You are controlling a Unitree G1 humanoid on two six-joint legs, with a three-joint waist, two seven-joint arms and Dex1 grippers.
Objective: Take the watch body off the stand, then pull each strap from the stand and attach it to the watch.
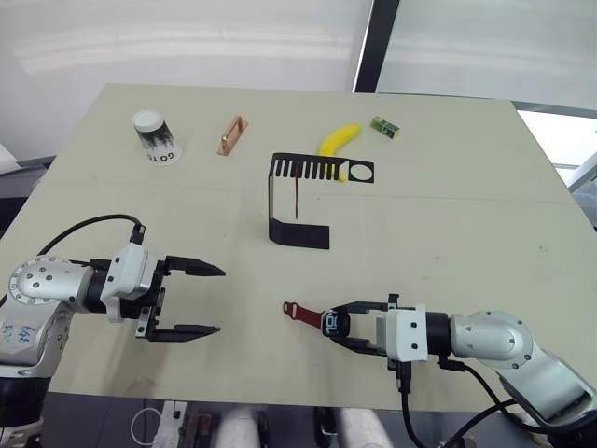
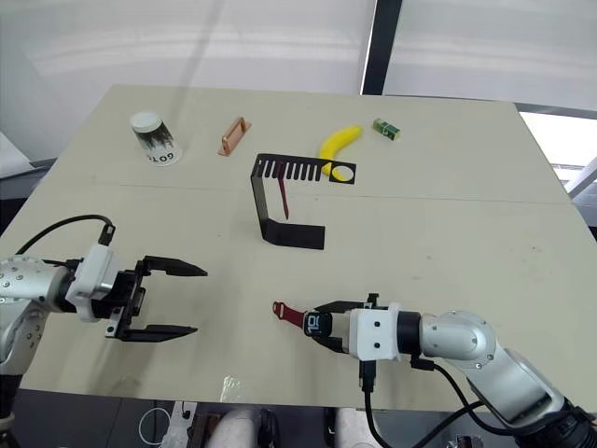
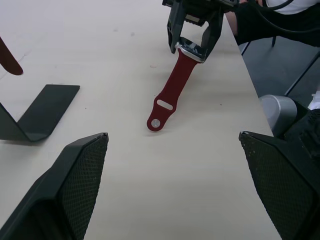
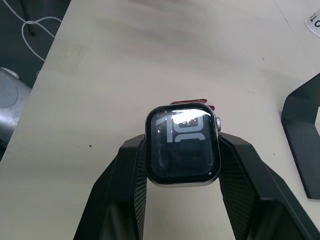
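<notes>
The remaining strap [image 1: 296, 191] is hanging upright on the stand [image 1: 300, 198], nearer the spread left pincer [image 1: 198, 300]; the right pincer [image 1: 340, 324] is pinching the watch [image 4: 183, 143].

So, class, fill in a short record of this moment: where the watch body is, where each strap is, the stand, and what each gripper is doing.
watch body: clamped between right gripper fingers, near table's front edge
attached strap: joined to watch body, free end on table
second strap: hanging from the stand's slotted top
stand: upright, mid-table
left gripper: open, holding nothing
</notes>
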